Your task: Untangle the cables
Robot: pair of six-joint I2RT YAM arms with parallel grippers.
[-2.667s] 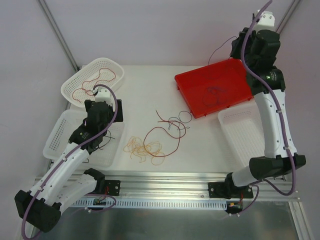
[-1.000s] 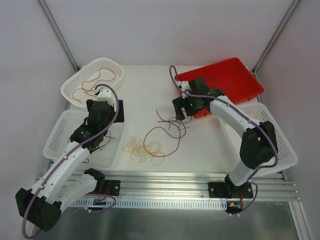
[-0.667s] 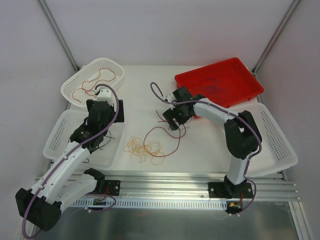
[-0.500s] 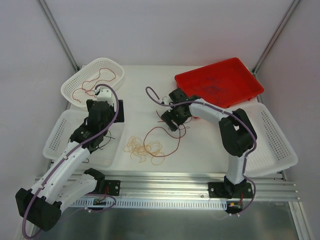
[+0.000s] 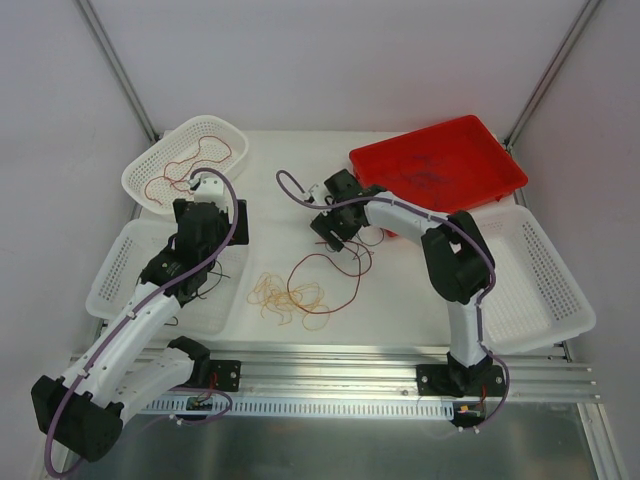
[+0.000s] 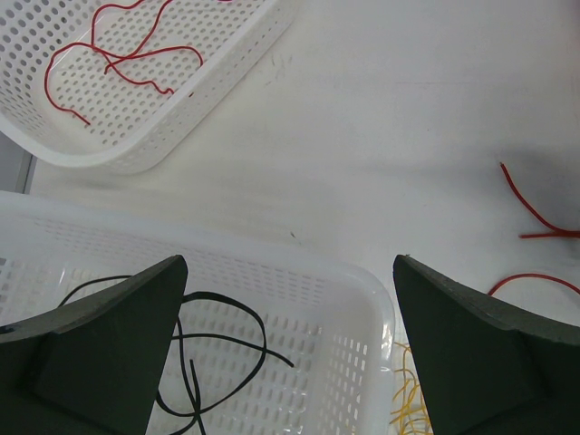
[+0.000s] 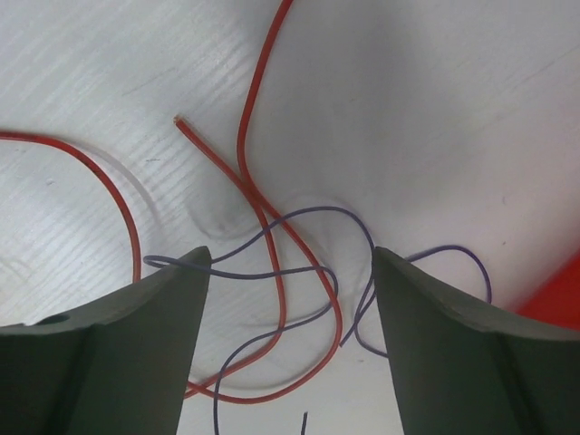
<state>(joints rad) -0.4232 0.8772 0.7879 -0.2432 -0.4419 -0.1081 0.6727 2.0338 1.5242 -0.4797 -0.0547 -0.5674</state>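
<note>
- The right gripper [image 7: 288,308] is being held low over the white table [image 5: 280,190], near its middle, with the jaws standing wide apart and closed on nothing.
- Between those jaws, a thin dark purple wire [image 7: 313,210] and a thin red wire [image 7: 241,136] are being seen crossing one another on the table; whether either finger is touching them cannot be told.
- In the top view, the same red wire [image 5: 325,275] is being shown looping towards the near edge, with its far part lying under the right gripper [image 5: 333,226].
- A loose clump of pale yellow wire [image 5: 290,298] is lying just to the left of that red loop, apart from both grippers.
- The left gripper [image 6: 290,353] is being held fully open and empty above the white perforated rectangular basket [image 6: 299,281] at the left side of the table.
- A thin black wire [image 6: 213,340] is lying curled inside that basket, below the open jaws.
- Another red wire [image 6: 127,54] is lying in the white perforated oval basket [image 5: 150,165] at the far left corner.
- A further dark purple strand [image 5: 430,180] is lying in the shallow red plastic tray [image 5: 470,150] at the far right.
</note>
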